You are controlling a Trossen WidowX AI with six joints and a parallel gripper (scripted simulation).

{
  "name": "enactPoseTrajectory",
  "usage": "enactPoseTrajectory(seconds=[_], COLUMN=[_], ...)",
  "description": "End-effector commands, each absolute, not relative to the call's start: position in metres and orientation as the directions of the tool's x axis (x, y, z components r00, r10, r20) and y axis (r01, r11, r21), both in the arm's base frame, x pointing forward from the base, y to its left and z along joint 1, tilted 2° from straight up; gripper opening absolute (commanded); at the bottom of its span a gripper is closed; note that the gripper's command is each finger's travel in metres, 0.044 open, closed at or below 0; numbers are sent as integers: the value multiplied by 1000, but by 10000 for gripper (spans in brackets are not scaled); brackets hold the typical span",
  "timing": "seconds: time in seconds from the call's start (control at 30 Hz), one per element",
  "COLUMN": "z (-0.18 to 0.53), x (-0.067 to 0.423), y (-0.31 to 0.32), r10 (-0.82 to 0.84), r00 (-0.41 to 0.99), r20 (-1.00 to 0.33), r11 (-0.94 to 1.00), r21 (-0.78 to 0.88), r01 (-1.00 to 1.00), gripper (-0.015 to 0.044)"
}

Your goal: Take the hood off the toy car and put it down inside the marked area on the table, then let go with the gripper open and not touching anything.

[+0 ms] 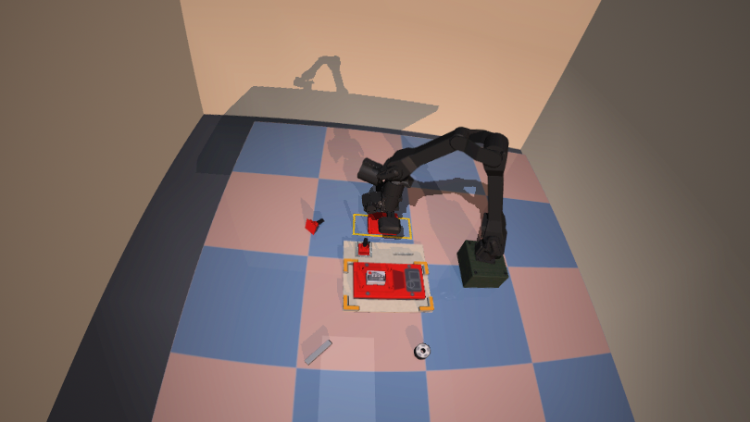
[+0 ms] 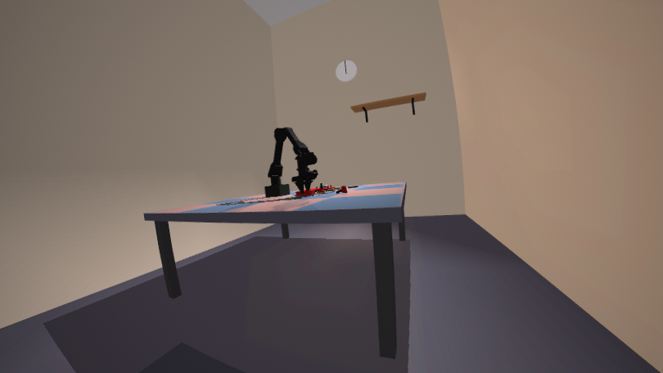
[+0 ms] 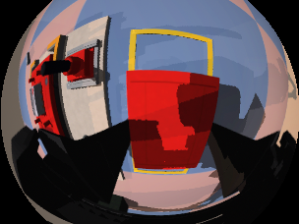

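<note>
The red hood [image 1: 373, 225] [image 3: 149, 103] is a flat panel between the fingers of my gripper [image 2: 304, 190] [image 3: 170, 125], which is shut on its two sides. The hood is level and low over the yellow outline of the marked area [image 1: 354, 225] [image 3: 210, 59]. In the wrist view the outline shows beyond its far and near ends. Whether the hood touches the table is too small to tell. The red toy car [image 1: 362, 292] [image 3: 50, 115] sits between orange corner brackets, its front bay uncovered and a grey-white engine block [image 1: 375, 277] showing inside.
The car's pale board [image 1: 386, 305] [image 3: 86, 115] lies beside the marked area, with a black-topped red part [image 1: 363, 248] [image 3: 85, 65] in its grey holder. Another red part [image 1: 311, 226] lies left of the outline. A grey bar [image 1: 318, 352] and a wheel [image 1: 421, 351] lie beyond the board.
</note>
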State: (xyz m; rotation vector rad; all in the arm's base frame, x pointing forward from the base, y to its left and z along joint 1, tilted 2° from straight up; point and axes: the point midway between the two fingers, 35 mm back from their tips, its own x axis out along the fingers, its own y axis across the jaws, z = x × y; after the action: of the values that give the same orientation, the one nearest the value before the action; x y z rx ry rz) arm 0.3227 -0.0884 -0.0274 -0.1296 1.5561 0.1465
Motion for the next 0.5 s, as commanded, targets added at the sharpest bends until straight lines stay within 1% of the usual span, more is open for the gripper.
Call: enactPoseTrajectory(seconds=[0.0, 0.07, 0.47], z=[-31, -32, -29], x=[322, 322, 323], y=[-88, -88, -88], r10=[11, 11, 12], r00=[3, 3, 9], r20=[-1000, -1000, -1000], r11=[984, 984, 984], r21=[11, 11, 10], r01=[-179, -179, -175], gripper=[0, 0, 315])
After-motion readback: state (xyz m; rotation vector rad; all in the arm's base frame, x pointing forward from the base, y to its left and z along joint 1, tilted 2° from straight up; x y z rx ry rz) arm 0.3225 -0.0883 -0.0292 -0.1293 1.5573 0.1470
